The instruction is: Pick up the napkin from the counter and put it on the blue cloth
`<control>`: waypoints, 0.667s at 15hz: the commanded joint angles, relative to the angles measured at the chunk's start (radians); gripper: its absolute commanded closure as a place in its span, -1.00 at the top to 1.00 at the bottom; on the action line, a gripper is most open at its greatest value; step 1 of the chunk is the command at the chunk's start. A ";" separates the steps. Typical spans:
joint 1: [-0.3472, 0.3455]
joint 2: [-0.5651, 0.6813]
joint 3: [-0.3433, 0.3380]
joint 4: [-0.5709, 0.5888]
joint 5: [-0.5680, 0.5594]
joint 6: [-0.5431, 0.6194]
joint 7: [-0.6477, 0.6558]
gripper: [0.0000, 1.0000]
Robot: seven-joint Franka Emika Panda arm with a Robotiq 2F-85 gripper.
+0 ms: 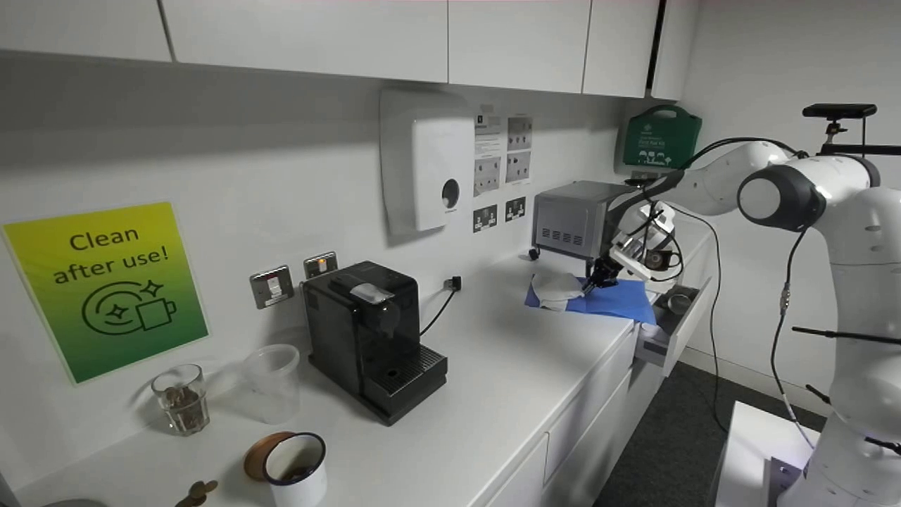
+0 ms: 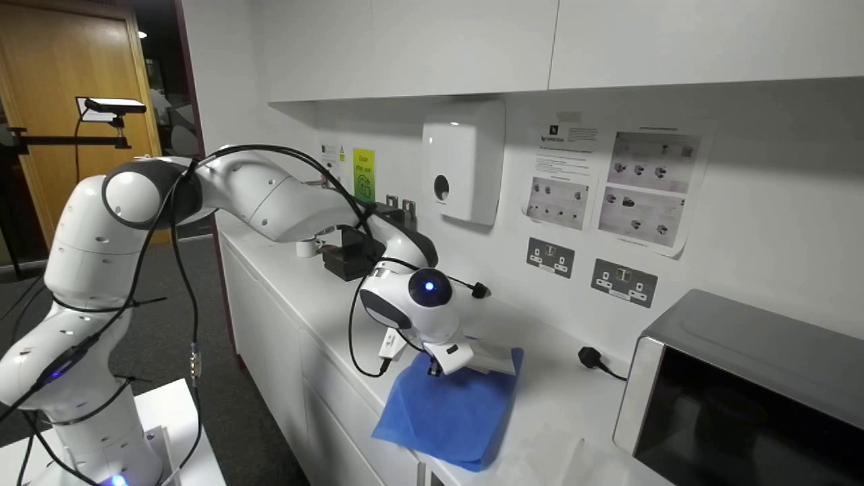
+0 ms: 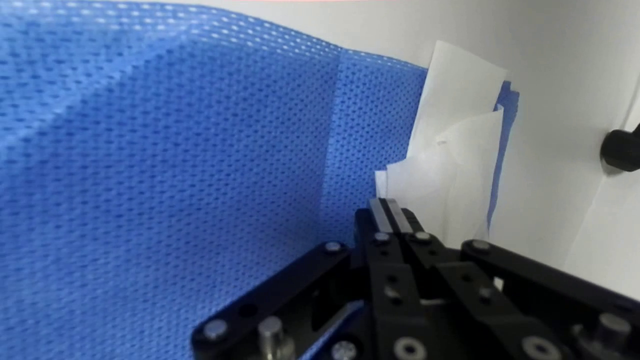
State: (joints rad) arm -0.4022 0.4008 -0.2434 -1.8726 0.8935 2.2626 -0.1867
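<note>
The napkin (image 3: 462, 167) lies on the blue cloth (image 3: 225, 150), partly overhanging; the wrist view alone shows the claw (image 3: 385, 202) clenched at the napkin's edge, any pinch unclear; an exterior view adds an open drawer (image 1: 688, 331).

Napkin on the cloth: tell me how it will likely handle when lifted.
The napkin will probably sag rather than hold its shape: it lies creased and folded over part of the cloth. It is likely light for its size, as its edges look thin. Its layers might slip apart, since they overlap unevenly.
</note>
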 commanded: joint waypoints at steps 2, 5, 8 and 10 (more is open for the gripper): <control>0.040 -0.094 -0.018 -0.086 -0.099 0.075 0.089 -1.00; 0.059 -0.130 -0.021 -0.118 -0.184 0.117 0.158 -1.00; 0.082 -0.159 -0.027 -0.146 -0.304 0.155 0.247 -1.00; 0.099 -0.182 -0.035 -0.167 -0.406 0.179 0.330 -1.00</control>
State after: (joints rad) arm -0.3425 0.2942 -0.2526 -1.9632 0.6016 2.3876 0.0436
